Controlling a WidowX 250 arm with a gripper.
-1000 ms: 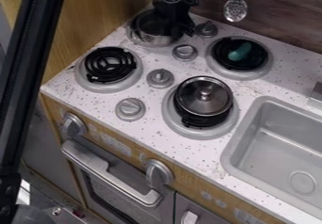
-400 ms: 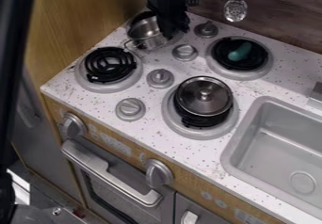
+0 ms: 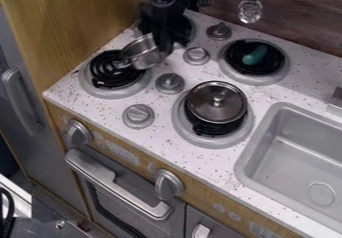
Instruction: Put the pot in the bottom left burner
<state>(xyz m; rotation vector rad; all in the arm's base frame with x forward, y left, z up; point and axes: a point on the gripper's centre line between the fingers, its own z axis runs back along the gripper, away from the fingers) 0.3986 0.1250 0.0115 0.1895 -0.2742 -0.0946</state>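
Note:
The gripper (image 3: 162, 47) hangs down at the upper left of the stove, shut on the right rim of the silver pot. That open silver pot (image 3: 142, 54) is tilted, held between the back left burner and the bottom left burner (image 3: 113, 72), its near-left side and handle over the black coils of the bottom left one. Whether the pot touches the coils I cannot tell. The gripper covers part of the back left burner and the pot's right side.
A lidded pot (image 3: 216, 104) sits on the front right burner. A teal object (image 3: 254, 55) lies on the back right burner (image 3: 274, 64). Grey knobs (image 3: 169, 83) stand between the burners. The sink (image 3: 300, 167) is at the right, and a wooden wall (image 3: 80, 17) borders the left.
The gripper has moved toward the front left, carrying the silver pot off the back left burner. The pot has tilted. A dark shape at the left edge has gone.

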